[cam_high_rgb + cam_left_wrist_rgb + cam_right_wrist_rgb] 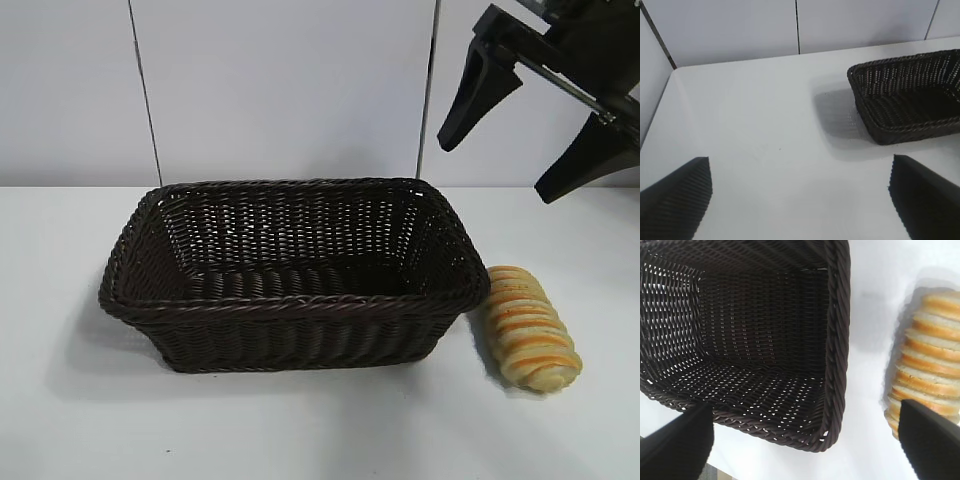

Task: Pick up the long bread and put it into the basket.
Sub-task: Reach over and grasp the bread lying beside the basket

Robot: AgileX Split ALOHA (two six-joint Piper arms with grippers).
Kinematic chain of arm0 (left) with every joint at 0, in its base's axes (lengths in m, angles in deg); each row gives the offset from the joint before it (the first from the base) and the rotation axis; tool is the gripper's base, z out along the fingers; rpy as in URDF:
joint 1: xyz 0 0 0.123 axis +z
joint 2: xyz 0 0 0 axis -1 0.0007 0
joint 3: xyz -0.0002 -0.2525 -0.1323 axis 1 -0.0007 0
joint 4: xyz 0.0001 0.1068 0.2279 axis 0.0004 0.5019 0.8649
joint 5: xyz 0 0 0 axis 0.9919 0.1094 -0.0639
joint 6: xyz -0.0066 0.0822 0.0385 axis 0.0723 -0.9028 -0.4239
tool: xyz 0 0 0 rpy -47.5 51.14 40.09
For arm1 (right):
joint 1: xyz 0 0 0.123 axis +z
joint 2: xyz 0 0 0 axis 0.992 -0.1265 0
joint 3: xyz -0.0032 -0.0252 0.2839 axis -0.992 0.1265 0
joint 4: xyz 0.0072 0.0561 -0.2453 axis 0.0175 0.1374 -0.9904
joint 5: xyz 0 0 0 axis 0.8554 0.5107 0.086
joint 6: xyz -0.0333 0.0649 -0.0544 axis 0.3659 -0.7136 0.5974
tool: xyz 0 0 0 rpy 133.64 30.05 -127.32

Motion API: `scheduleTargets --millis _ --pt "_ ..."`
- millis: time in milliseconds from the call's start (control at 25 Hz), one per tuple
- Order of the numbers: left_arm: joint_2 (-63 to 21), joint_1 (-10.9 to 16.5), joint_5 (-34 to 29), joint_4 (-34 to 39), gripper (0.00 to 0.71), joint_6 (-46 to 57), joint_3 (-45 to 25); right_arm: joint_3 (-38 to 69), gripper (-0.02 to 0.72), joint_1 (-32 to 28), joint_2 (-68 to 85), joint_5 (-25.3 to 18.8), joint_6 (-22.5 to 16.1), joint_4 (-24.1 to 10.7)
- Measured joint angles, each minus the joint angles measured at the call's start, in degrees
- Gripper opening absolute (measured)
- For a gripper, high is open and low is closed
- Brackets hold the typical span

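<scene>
1. Exterior view: one long bread [531,328] lies on the white table [300,430], a golden-tan loaf with rounded ends and crosswise orange-brown stripes. It rests just beside the short end of the one basket [290,285], a dark brown woven wicker box with sloping sides and a braided rim, empty inside. The right gripper [530,135] hangs above and behind the loaf, its two black fingers spread wide and holding nothing. The left gripper is out of this view.

2. Left wrist view: the left gripper [800,200] shows two dark fingertips [677,200] spread far apart over bare table, nothing between them. One basket [905,100] sits ahead, off toward one finger's side. No loaf appears here.

3. Right wrist view: the right gripper's two fingertips [930,440] stand wide apart. One basket [837,340] lies between and beyond them; the one loaf [930,355] lies just outside the rim, right by one fingertip, ridges clear.
</scene>
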Motion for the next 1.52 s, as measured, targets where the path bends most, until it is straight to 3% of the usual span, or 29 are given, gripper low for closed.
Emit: scheduleTargets --millis 200,360,600,720,1120,1520 --pt "0.0 0.0 0.87 0.0 0.694 0.0 -0.17 0.0 0.694 0.0 0.0 0.03 0.64 -2.0" --pt "-2.53 0.0 1.18 0.0 0.694 0.0 -0.17 0.0 0.694 0.0 0.0 0.03 0.32 -10.04" --pt "-2.7 0.0 1.13 -0.49 0.694 0.0 -0.17 0.46 0.694 0.0 0.0 0.7 -3.9 -22.67" --pt "-2.7 0.0 1.13 -2.5 0.694 0.0 -0.17 2.98 0.694 0.0 0.0 3.46 -4.77 -25.65" --pt "-2.7 0.0 1.13 -3.19 0.694 0.0 -0.17 15.0 0.694 0.0 -0.48 21.89 -4.94 -25.46" --pt "-2.7 0.0 1.13 -3.19 0.694 0.0 -0.17 16.37 0.694 0.0 -8.82 29.14 -4.97 -20.67"
